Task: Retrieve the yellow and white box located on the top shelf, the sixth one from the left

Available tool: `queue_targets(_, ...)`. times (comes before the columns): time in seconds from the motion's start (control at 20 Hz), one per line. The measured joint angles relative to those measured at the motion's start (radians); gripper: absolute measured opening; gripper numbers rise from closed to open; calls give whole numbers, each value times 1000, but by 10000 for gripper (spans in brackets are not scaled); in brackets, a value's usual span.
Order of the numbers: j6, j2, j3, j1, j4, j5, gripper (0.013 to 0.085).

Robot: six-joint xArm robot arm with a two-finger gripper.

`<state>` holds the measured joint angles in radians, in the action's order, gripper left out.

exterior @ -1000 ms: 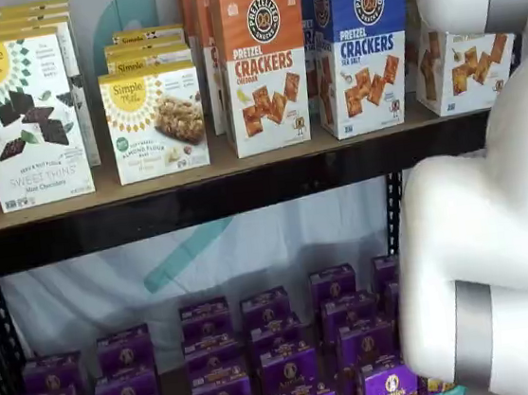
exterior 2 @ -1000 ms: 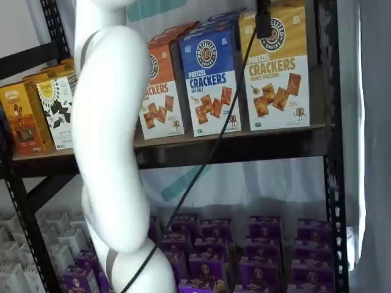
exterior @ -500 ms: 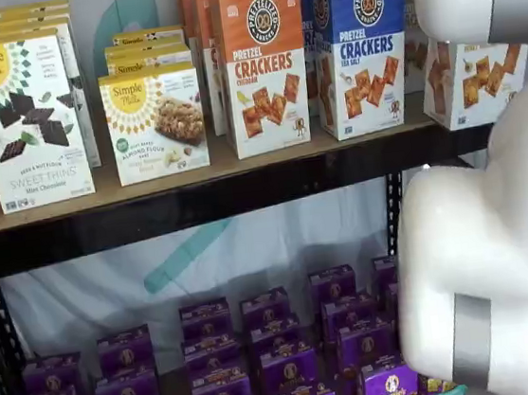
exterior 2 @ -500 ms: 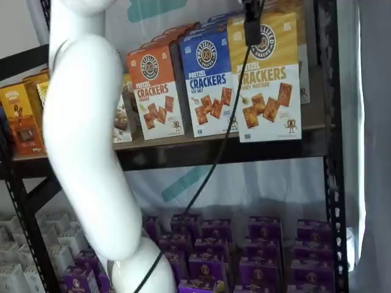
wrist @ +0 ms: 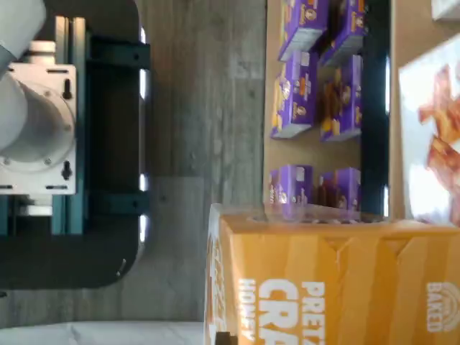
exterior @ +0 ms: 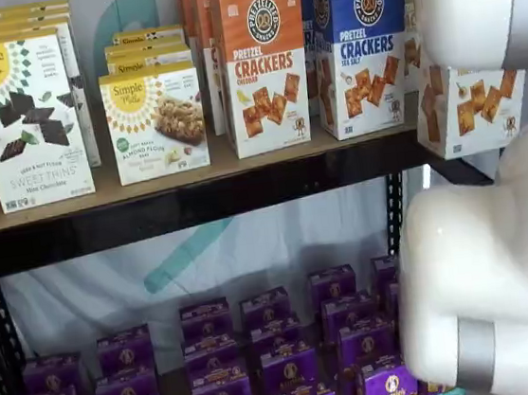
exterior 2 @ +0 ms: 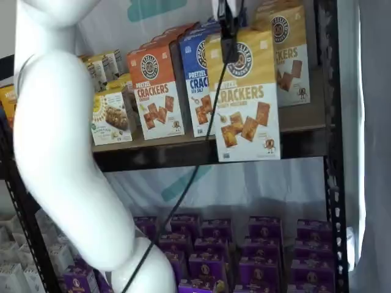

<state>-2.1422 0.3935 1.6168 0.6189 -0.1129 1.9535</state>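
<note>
The yellow and white box [exterior 2: 244,101] hangs in front of the top shelf [exterior 2: 177,154], its base past and below the dark front edge. My gripper [exterior 2: 229,43] is shut on the box's upper part; one black finger shows on its front face, with a cable beside it. In a shelf view only the box's white lower part with crackers [exterior: 468,107] shows, off the end of the top shelf [exterior: 198,200]; my arm hides the rest. In the wrist view the box's yellow face [wrist: 338,280] fills the near field.
An orange carton [exterior 2: 156,91] and a blue carton [exterior: 361,48] stand on the shelf beside the gap. Another yellow carton [exterior 2: 290,55] stands behind. Simple Mills boxes [exterior: 26,120] are further left. Purple boxes [exterior 2: 263,250] fill the lower level. A black upright [exterior 2: 330,183] is at the right.
The yellow and white box has come forward off the shelf with my gripper and now hangs in front of the shelf edge. A second yellow carton shows behind it.
</note>
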Motion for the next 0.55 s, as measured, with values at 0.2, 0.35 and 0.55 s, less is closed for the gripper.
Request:
queue_targets(0.2,48,57,-58,-52,11,19,610)
queue_targets(0.35,83,95,-98,-88,16,34,610)
queue_targets(0.55,122,132,-136,-123,9,48,610)
